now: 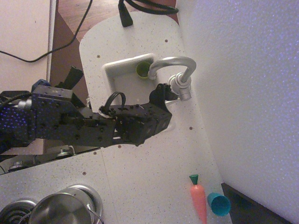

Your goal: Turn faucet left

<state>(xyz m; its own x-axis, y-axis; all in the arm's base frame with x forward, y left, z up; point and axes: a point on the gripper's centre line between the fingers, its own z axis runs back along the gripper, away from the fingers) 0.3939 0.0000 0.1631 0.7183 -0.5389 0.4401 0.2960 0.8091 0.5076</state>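
Observation:
The matte-silver faucet (174, 65) stands at the right rim of the white sink (114, 70). Its arched spout curves over to the basin, and its ribbed base (182, 87) is on the counter. My black gripper (164, 92) reaches in from the left, with its tip right against the left side of the faucet base where the thin lever sits. The dark fingers (161, 91) overlap each other and the base, so I cannot tell whether they are open or shut, or whether they hold the lever.
A yellow-green object (142, 70) lies in the sink under the spout. An orange toy carrot (198, 199) and a blue cup (218, 204) lie at the lower right. A steel pot (60, 212) sits at the bottom left. A white wall (247, 93) runs along the right, and black cables (140, 7) lie at the top.

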